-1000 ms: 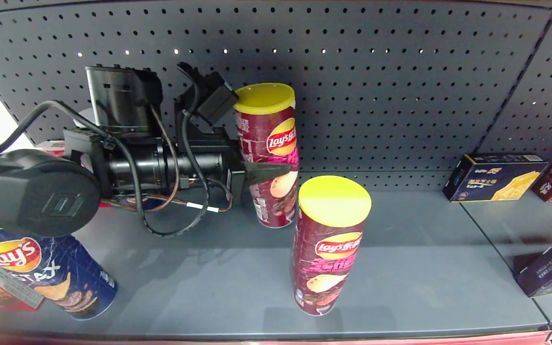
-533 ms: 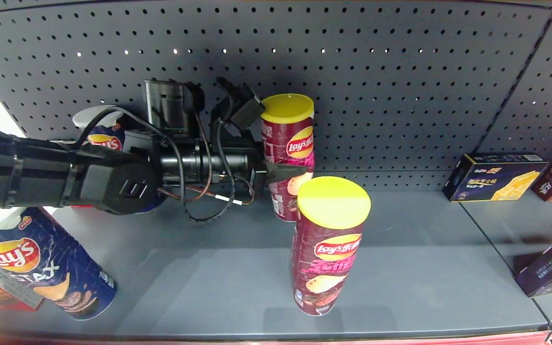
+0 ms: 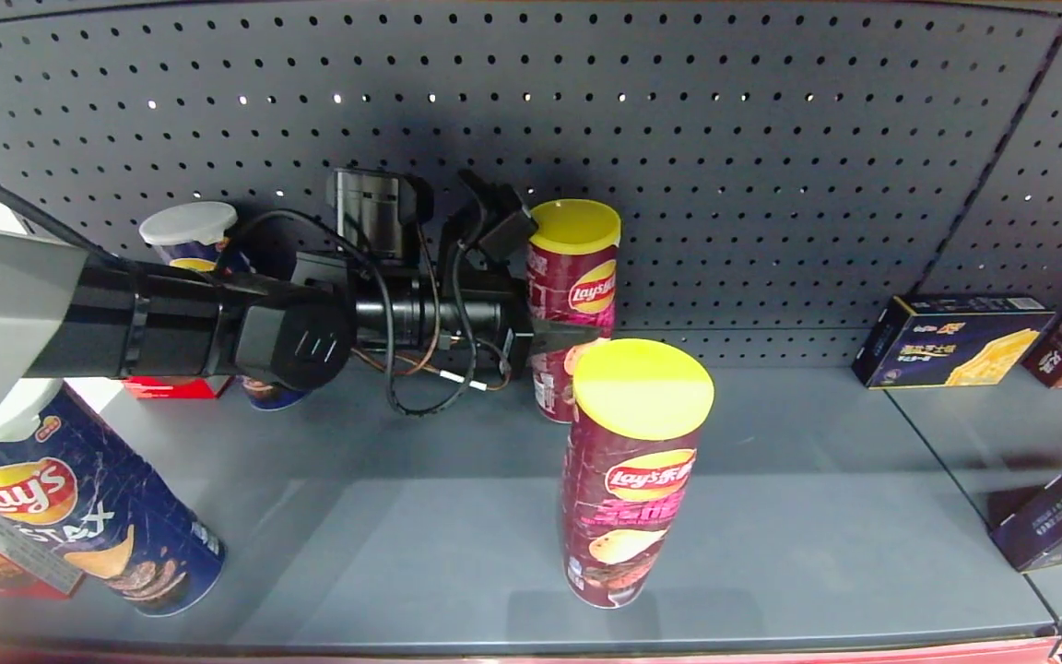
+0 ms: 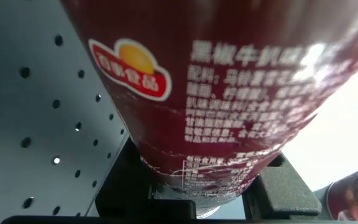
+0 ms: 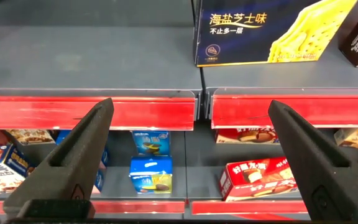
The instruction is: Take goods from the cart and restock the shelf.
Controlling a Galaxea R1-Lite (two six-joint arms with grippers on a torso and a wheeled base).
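Note:
My left gripper (image 3: 560,334) is shut on a maroon chips can with a yellow lid (image 3: 572,277). It holds the can upright near the pegboard back wall, over the rear of the grey shelf (image 3: 817,516). A second, matching can (image 3: 634,470) stands just in front of it, near the shelf's front edge. In the left wrist view the held can (image 4: 229,93) sits between the two black fingers (image 4: 284,193). My right gripper (image 5: 191,109) is open with nothing in it, facing the lower shelves with their red edge strips (image 5: 135,112).
A blue chips can (image 3: 98,516) leans at the front left and another with a white lid (image 3: 190,240) stands at the back left. Dark boxes (image 3: 950,341) (image 3: 1061,512) lie on the right. A yellow-printed box (image 5: 272,31) lies ahead of the right gripper.
The left arm has carried the maroon can to the right and deeper toward the pegboard, lower over the shelf. The front can has not moved.

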